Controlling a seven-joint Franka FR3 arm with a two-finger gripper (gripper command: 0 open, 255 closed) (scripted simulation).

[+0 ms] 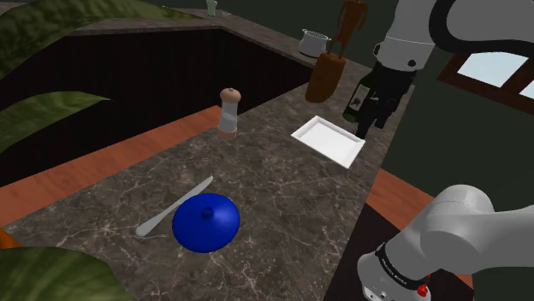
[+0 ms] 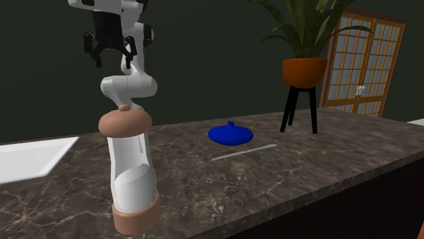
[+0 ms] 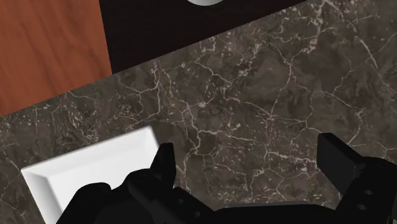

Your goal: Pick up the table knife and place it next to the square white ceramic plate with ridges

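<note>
The grey table knife [image 1: 175, 208] lies flat on the dark marble counter, right beside a blue domed lid [image 1: 206, 222]; from the other side the knife [image 2: 243, 152] lies in front of the lid [image 2: 231, 133]. The square white plate [image 1: 329, 139] rests farther along the counter, apart from the knife. My gripper [image 1: 373, 115] hangs above the counter just off the plate's near edge, well away from the knife. It is open and holds nothing [image 2: 111, 49]. In the wrist view the gripper [image 3: 248, 159] has its fingers [image 3: 162, 164] wide apart over bare marble, with the plate's corner [image 3: 95, 168] beside one of them.
A tall grinder [image 1: 229, 111] stands between knife and plate. A dark green bottle [image 1: 359, 98], a brown holder [image 1: 325, 77] and a small pot [image 1: 314, 41] sit behind the plate. A potted plant on a black stand [image 2: 304, 71] rises beyond the lid. Large leaves [image 1: 51, 111] overhang one side.
</note>
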